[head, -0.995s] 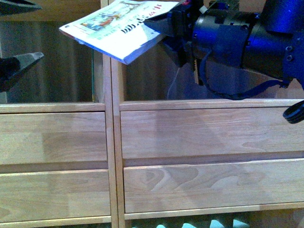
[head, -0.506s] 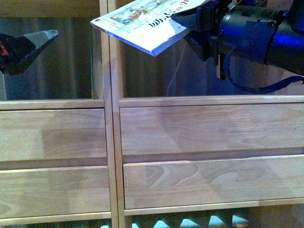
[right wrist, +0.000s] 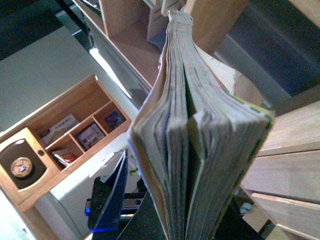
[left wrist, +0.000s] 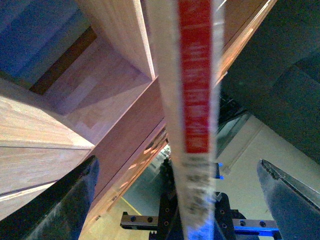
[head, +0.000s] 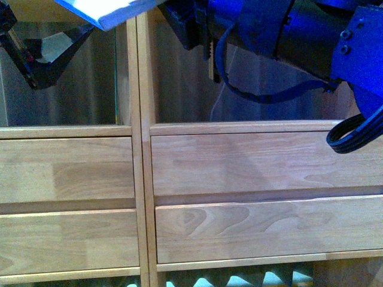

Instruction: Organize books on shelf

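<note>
The right pincer (head: 187,24) is clenched on the book (head: 105,11). The front view catches only the book's pale corner (cut off by the frame's top), out beyond that pincer and in front of the shelf (head: 141,179) divider. The left wrist view adds the narrow spine with its red mark, lying between the left pincer (head: 43,55) fingers (left wrist: 65,200), which are spread wide and touch nothing. Only the right wrist view shows the fanned page edges.
</note>
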Tool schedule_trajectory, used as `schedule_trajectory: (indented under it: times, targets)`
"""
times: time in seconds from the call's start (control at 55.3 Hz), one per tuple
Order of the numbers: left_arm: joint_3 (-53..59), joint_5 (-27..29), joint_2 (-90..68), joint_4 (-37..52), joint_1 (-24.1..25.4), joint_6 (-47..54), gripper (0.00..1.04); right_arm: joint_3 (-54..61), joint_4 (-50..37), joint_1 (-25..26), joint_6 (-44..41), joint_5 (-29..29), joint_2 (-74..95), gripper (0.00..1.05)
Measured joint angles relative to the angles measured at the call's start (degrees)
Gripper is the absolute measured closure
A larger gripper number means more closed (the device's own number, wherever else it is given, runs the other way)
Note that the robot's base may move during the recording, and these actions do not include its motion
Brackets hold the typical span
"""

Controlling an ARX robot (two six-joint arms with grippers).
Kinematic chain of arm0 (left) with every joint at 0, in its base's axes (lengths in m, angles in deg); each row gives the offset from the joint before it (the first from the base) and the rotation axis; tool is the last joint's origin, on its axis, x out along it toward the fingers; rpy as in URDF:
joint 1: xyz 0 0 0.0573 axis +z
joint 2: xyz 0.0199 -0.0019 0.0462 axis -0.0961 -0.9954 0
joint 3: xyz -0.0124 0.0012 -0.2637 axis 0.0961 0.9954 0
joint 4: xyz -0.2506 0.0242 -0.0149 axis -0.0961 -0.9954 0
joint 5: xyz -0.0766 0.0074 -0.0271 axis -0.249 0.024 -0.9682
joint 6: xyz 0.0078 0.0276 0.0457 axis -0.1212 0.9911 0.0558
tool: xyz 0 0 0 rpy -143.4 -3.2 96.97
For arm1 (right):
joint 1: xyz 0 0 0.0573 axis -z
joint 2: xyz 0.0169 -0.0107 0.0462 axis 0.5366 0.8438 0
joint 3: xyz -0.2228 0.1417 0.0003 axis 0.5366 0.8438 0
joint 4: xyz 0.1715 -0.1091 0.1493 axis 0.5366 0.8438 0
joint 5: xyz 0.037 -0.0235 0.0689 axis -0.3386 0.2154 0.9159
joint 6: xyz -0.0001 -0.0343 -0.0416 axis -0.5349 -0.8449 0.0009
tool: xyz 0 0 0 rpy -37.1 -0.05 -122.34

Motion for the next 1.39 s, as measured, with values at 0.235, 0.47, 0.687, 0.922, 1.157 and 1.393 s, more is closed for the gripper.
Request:
schedule_trajectory:
  times: [0.235,0.47,0.687,0.922,1.157,1.393]
  targets:
    - [0.00,0.07,-0.02,0.04,0.00,-0.13,0.13,0.26,-1.05,-2.95,0.24,0.26,-0.52,0.98]
    - [0.00,0.00,-0.02,0.17,-0.26,-2.08,0.51,0.59,-0.70,-3.65,0.26,-0.02,-0.52,0.98]
    - [0.00,0.33,0.31,0.39,-0.52,-6.62,0.83,1.11,-0.81,-4.35,-0.13,-1.31,-0.20,0.98]
    - [0.00,0.20,0.42,0.35,-0.52,-8.07,0.98,1.18,1.90,-4.20,-1.64,-1.55,-0.20,0.71]
    - [0.00,-1.09,0.33,0.26,-0.48,-7.96,0.98,6.12,8.72,1.60,-7.63,-1.38,-3.41,0.33]
    - [0.00,6.95,9.25,-23.26,4.39,14.40,0.98,11.19,14.14,12.83,-15.15,0.63,-10.64,0.06]
